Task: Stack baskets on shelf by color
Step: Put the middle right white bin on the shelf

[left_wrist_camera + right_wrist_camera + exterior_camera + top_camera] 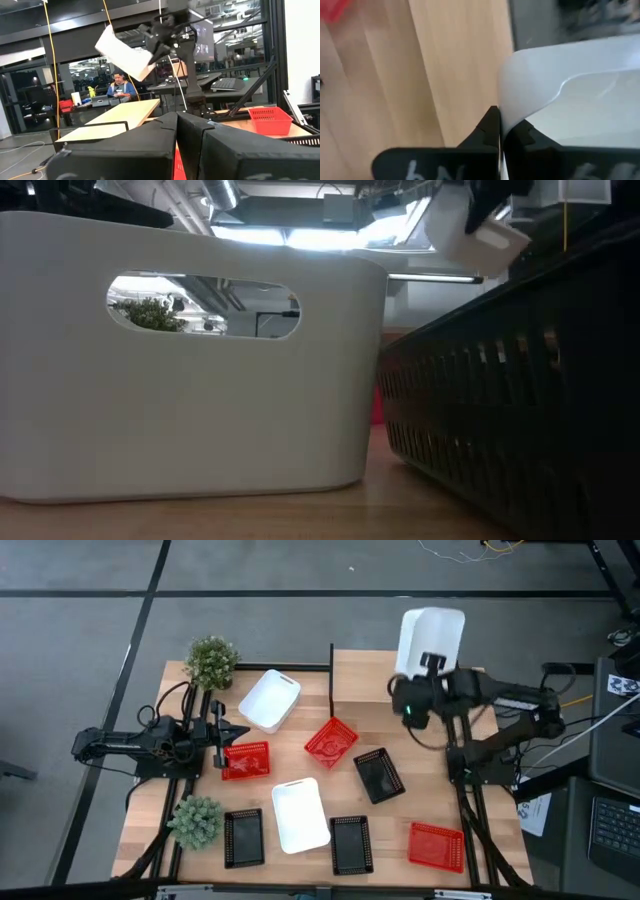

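My right gripper [428, 666] is shut on a white basket [432, 635], which it holds in the air over the far right part of the light-wood shelf [365, 675]. The same basket shows tilted high up in the low view [470, 230] and in the left wrist view [125, 52]. My left gripper [238, 732] is shut and held up in the air at the table's left, just beyond a red basket [246, 760] that lies flat on the table. It does not touch that basket. A second red basket [330, 740] lies by the shelf's near post. My right gripper pinches the white basket's side wall at its rim [503, 117], one finger inside the basket and one outside. The basket is lifted clear of the shelf and tilted, and it reaches away from the fingers toward the table's far edge.
More baskets lie about the table: white ones [270, 700] [300, 815], black ones [378, 775] [243, 837] [350, 843], a red one [436, 845]. Two potted plants [211, 660] [196, 820] stand at the left. A person [120, 87] sits in the room beyond.
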